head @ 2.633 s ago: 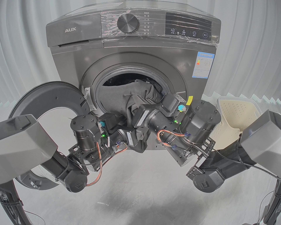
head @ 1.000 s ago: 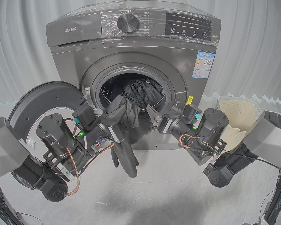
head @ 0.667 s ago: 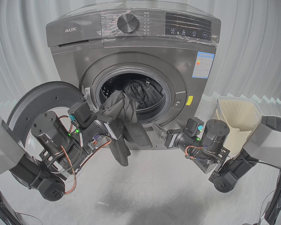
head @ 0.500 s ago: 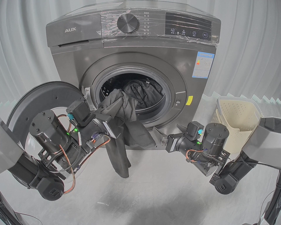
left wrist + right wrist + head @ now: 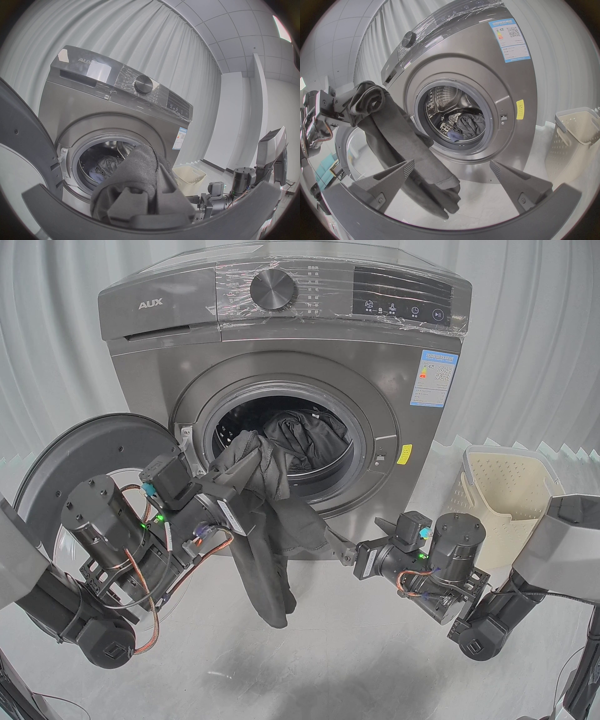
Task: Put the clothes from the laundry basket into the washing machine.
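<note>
**Dark garment held outside the drum, right gripper empty**

The washing machine [image 5: 281, 359] stood on the floor [image 5: 312, 665] with its round door [image 5: 106, 452] swung fully open to the robot's left. A heap of dark clothes [image 5: 306, 437] lay inside the drum, toward the right of the opening.

The left gripper [image 5: 150, 195] was in front of the lower left of the opening. It was closed on the bunched top of a dark grey garment [image 5: 269, 552]. The rest of that garment hung down in long folds in front of the machine's lower panel, outside the drum. Whether its lowest end touched the floor could not be told.

The right gripper [image 5: 451, 164] was low in front of the machine's lower right. Its fingers were spread wide with nothing between them, just beside the hanging garment but not touching it.

The cream laundry basket [image 5: 506, 490] stood on the floor just beside the machine's right side, with its perforated inner wall showing.
</note>
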Robot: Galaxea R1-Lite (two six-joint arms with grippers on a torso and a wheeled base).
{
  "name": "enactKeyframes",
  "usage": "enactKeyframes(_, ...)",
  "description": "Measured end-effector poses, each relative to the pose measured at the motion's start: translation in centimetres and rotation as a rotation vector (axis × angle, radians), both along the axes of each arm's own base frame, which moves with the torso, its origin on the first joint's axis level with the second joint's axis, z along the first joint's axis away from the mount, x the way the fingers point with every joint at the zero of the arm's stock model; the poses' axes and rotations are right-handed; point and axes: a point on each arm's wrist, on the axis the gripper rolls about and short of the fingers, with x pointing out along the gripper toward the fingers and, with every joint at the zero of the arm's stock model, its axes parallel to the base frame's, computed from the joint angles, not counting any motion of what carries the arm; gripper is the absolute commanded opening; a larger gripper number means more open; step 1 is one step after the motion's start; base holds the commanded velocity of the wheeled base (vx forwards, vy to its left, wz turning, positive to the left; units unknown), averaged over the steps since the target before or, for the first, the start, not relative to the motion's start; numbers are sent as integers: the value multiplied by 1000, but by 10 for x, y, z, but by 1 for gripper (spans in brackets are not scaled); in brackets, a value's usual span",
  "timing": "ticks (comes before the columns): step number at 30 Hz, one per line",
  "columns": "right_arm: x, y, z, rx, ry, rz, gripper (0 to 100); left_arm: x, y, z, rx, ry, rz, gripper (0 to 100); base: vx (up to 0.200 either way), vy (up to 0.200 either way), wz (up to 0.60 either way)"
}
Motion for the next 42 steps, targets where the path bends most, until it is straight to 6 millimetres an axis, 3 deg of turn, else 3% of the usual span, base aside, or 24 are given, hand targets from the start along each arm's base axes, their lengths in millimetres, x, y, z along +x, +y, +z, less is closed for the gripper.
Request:
enactKeyframes(12, 5, 11, -12, -41, -60, 167, 100, -1, -1, -1, 2, 5, -5, 0, 0, 0, 0)
enactKeyframes(29, 34, 45, -17, -7, -151, 216, 100, -1, -2, -3, 7, 8, -6, 0, 0, 0, 0)
enactKeyframes(34, 31, 56, -21, -5, -152, 243, 100, -1, -2, -3, 7, 9, -5, 0, 0, 0, 0)
enactKeyframes(42, 8, 73, -32, -23, -120, 314, 100, -1, -1, -2, 6, 8, -3, 0, 0, 0, 0)
